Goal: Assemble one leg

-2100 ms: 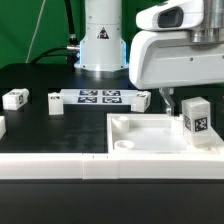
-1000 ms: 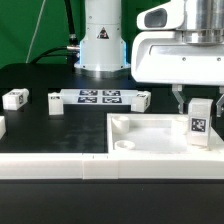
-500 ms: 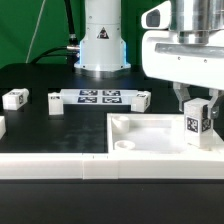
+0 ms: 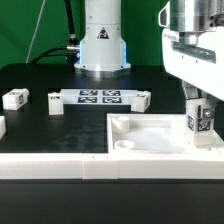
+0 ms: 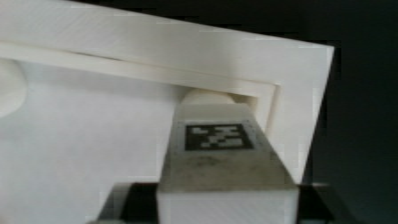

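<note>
My gripper (image 4: 200, 103) is shut on a small white leg (image 4: 201, 121) with a black-and-white tag on its face. It holds the leg upright at the near right corner of the large white tray-like piece (image 4: 150, 130), at the exterior view's right. In the wrist view the leg (image 5: 221, 150) stands between my dark fingers (image 5: 139, 205), its far end against the tray's raised rim (image 5: 249, 88) at the corner. Whether the leg's end touches the tray I cannot tell.
The marker board (image 4: 98, 97) lies at the back by the robot base. Three more small white legs lie near it: one (image 4: 16, 98) at the far left, one (image 4: 56, 101) at the board's left end, one (image 4: 143, 98) at its right end.
My gripper has turned the upright leg in place at the tray's near right corner. The other parts have not moved.
</note>
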Controlling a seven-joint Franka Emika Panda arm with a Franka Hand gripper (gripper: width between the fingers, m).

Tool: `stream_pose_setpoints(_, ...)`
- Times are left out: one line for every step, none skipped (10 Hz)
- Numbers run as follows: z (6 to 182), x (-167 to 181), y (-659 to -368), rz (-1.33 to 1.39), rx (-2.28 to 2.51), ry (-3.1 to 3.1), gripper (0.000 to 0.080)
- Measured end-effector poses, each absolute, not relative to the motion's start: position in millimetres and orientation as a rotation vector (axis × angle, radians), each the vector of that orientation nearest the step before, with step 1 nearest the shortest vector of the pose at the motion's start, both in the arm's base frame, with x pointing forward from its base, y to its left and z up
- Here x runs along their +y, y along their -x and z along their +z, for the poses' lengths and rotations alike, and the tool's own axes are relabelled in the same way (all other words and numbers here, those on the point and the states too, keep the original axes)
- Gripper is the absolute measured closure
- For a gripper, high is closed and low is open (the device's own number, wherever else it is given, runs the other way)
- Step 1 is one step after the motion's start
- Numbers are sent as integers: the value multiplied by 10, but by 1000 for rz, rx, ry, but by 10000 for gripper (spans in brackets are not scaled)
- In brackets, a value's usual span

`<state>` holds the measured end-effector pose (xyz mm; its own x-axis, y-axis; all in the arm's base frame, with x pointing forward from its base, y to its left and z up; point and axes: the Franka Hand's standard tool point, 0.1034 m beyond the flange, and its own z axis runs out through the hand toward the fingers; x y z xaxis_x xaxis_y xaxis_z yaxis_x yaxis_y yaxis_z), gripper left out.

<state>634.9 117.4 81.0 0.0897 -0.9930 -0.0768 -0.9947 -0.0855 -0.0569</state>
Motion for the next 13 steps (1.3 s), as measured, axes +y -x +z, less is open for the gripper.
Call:
stream_pose_setpoints(810, 1178, -6348, 25, 2006, 2294, 433)
stream_pose_setpoints(811, 1178, -6351, 21, 1958, 2333, 297)
stream_pose_setpoints(814, 1181, -6353, 22, 1913, 2366, 297)
stream_pose_setpoints(816, 1190, -6344, 24, 1796, 2462, 174)
stream_pose_setpoints(810, 1210, -6338, 16, 1621, 2580, 157)
stream_pose_setpoints(795, 1231, -6331, 9, 1455, 2676, 152)
stream_pose_setpoints(785, 1244, -6328, 0, 1324, 2743, 152)
stream_pose_setpoints(781, 1264, -6322, -9, 1143, 2827, 151)
stream_pose_setpoints(779, 1294, -6316, -18, 971, 2895, 151)
stream_pose_setpoints(790, 1281, -6328, -27, 781, 2952, 151)
stream_pose_setpoints(793, 1256, -6336, -35, 619, 2992, 151)
stream_pose_setpoints(792, 1252, -6337, -41, 492, 3016, 151)
stream_pose_setpoints(793, 1272, -6333, -44, 421, 3029, 151)
